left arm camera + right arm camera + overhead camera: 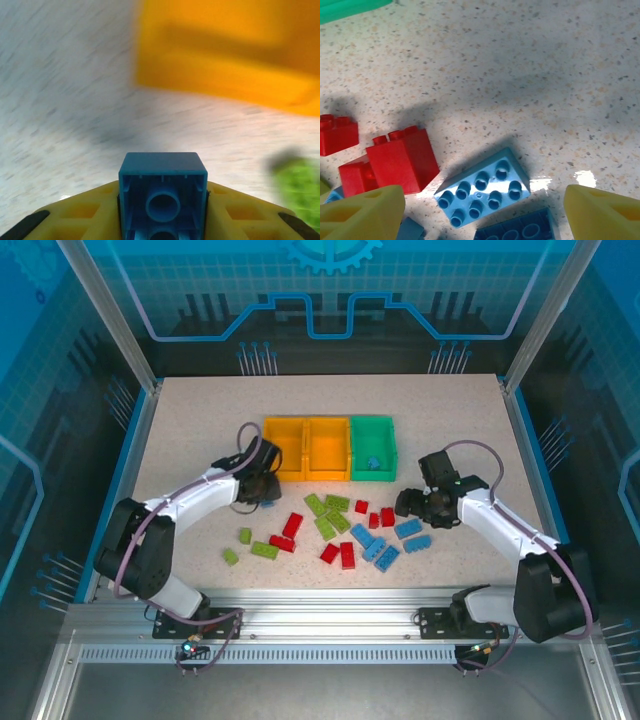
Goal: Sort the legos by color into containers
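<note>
1. Left wrist view: the left tool [162,222] is clamped on a light blue studded plastic brick [162,172], gripped by its sides with the hollow underside facing the lens, near an orange-yellow plastic bin [225,65]. That looks like a carrying hold.
2. The right tool [482,220] hangs with its fingers apart over a blue eight-stud brick [482,187] on the speckled desk [545,75], likely lined up for a pick.
3. The green plastic bin [372,420] holds one blue brick [373,463]. Both orange-yellow bins [284,421] look bare. The loose red, green and blue legos [340,530] lie mid-desk.

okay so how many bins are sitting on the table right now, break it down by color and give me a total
Orange-yellow bins: 2
Green bins: 1
Total: 3
</note>
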Action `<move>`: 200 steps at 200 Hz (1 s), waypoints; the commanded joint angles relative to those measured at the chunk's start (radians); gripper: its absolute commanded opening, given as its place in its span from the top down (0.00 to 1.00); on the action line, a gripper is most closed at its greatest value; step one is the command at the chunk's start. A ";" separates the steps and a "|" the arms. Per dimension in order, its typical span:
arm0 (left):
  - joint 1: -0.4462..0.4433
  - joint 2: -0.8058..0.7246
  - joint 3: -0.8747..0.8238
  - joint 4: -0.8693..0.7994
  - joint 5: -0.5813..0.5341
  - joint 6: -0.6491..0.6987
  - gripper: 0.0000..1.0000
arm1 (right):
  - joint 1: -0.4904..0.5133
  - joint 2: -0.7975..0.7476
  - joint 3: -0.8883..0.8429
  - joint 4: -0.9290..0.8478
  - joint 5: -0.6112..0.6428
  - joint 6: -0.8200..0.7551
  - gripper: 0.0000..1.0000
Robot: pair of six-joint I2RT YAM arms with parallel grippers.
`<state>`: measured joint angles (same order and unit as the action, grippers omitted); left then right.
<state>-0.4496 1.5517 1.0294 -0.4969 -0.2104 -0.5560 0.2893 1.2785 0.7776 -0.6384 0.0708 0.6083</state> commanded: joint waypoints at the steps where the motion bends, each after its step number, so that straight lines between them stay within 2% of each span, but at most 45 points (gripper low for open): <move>1: -0.075 0.055 0.170 0.004 -0.017 0.063 0.61 | 0.048 -0.032 0.003 0.027 -0.006 -0.045 0.16; 33: -0.162 0.268 0.460 0.039 0.052 0.132 0.62 | 0.089 -0.040 0.003 0.036 0.026 -0.057 0.16; 72: -0.179 0.547 0.768 0.060 0.181 0.111 0.62 | 0.097 -0.045 -0.008 0.032 0.033 -0.039 0.16; 120: -0.186 0.734 0.987 0.042 0.249 0.063 0.58 | 0.097 -0.076 -0.029 0.032 0.037 -0.036 0.16; 149: -0.188 0.754 1.006 0.073 0.292 0.035 0.53 | 0.100 -0.073 -0.038 0.049 0.011 -0.039 0.16; 160: -0.189 0.750 1.003 0.074 0.295 0.026 0.47 | 0.106 -0.073 -0.040 0.058 0.000 -0.045 0.16; 184: -0.188 0.721 0.991 0.062 0.295 0.019 0.28 | 0.134 -0.069 -0.029 0.075 -0.014 -0.085 0.17; 200: -0.188 0.668 0.945 0.076 0.290 0.015 0.10 | 0.169 -0.060 -0.004 0.078 -0.007 -0.127 0.17</move>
<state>-0.6315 2.2948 2.0003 -0.4232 0.0544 -0.5297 0.4061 1.2171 0.7498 -0.5797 0.0803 0.5457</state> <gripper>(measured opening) 0.791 0.833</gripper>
